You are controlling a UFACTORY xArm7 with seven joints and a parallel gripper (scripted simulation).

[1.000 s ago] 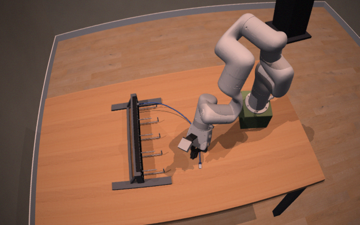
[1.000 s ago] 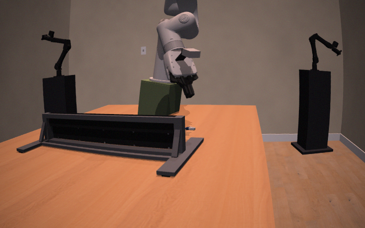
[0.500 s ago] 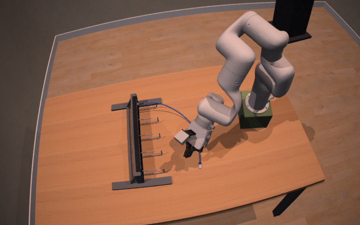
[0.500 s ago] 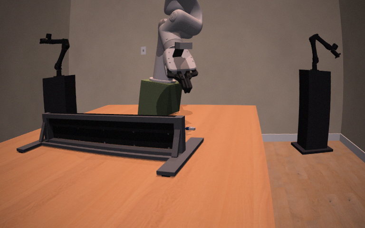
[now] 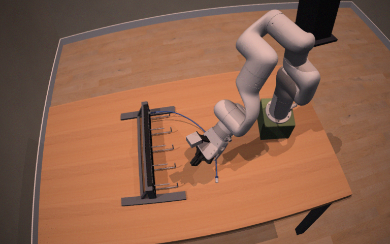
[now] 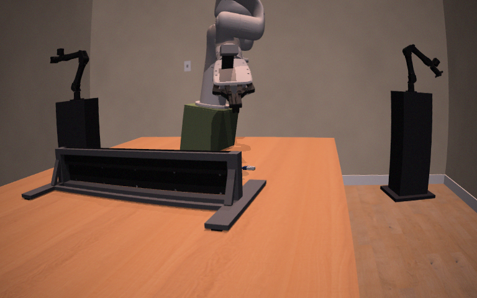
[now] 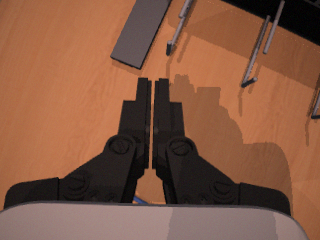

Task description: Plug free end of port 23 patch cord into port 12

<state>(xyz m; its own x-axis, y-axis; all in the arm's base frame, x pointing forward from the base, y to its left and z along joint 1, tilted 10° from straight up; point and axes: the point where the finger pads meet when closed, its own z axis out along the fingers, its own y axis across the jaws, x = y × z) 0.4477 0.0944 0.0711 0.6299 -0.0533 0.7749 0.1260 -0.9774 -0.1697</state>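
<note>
A blue patch cord [image 5: 187,118] runs from the rack's far end across the table. Its free plug [image 5: 217,177] lies flat on the wood, and shows in the exterior view [image 6: 250,168] beside the rack's right post. My gripper [image 5: 195,162] [image 7: 152,98] hangs above the table between rack and plug, shut and empty. The port numbers are too small to read.
Several metal cable-management rods [image 5: 163,148] stick out of the rack toward the arm. The rack's flat foot [image 7: 143,20] lies ahead of the fingers. The green arm base [image 5: 276,120] stands at the table's far right. Black pedestals [image 6: 409,140] stand on the floor.
</note>
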